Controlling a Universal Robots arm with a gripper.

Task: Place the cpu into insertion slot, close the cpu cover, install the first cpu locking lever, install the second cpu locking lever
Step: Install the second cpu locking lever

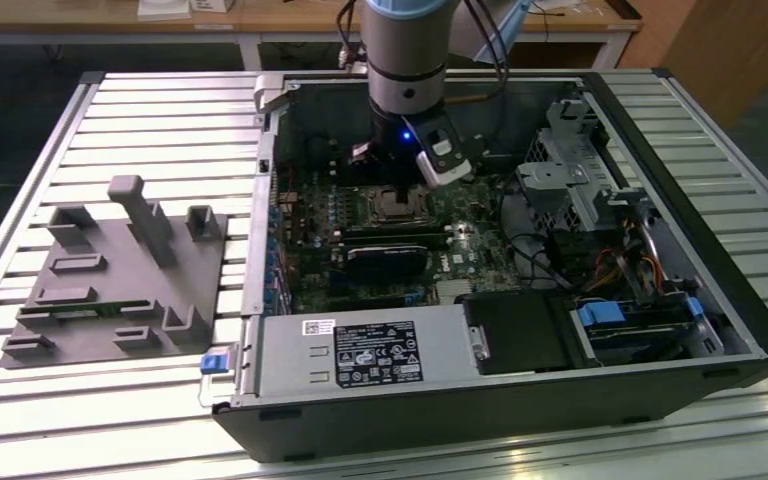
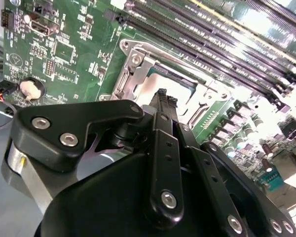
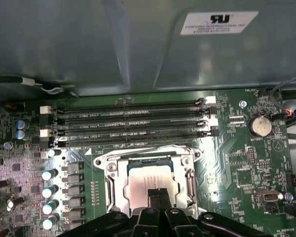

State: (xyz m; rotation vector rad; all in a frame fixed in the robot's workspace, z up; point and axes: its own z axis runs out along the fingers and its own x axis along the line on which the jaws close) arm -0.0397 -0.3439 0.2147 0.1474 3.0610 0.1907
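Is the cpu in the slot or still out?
In. The cpu lies flat inside the slot, framed by the cover; gripper just above it.

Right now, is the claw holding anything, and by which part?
Nothing visibly held: the claw has its fingers together, tips over the cpu lying in the insertion slot.

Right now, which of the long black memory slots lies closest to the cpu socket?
The last of the four parallel slots, the one running right along the edge of the silvery cpu cover; the other three lie beyond it, toward the grey case wall.
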